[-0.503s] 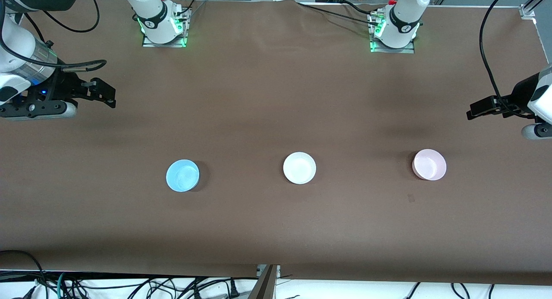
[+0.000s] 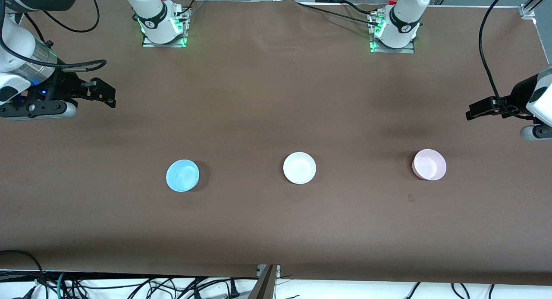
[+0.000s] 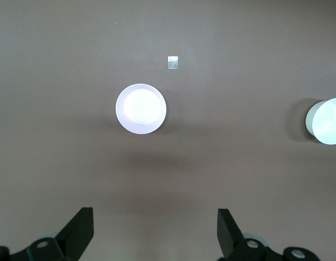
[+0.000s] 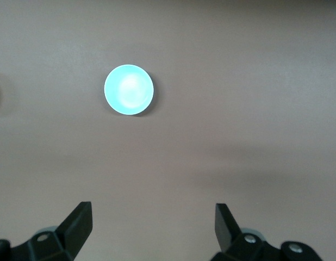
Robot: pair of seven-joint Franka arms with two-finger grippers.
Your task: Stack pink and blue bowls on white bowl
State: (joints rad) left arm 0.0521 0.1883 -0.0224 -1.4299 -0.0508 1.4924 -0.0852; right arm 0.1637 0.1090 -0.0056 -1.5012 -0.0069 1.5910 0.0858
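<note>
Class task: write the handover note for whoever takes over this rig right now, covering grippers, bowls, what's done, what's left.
Left gripper: open, empty, up at its own end of the table.
Right gripper: open, empty, up at its own end.
White bowl mid-table; pink bowl toward the left arm's end; blue bowl toward the right arm's end. All apart, upright.
Done: nothing stacked.
Left: put pink and blue onto white.

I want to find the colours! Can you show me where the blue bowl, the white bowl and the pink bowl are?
Light blue round plastic bowl [image 2: 182, 175]: front view, middle of its inside.
Plain white round plastic bowl [image 2: 299, 168]: front view, middle of its inside.
Pale pink round plastic bowl [image 2: 429, 164]: front view, middle of its inside.
</note>
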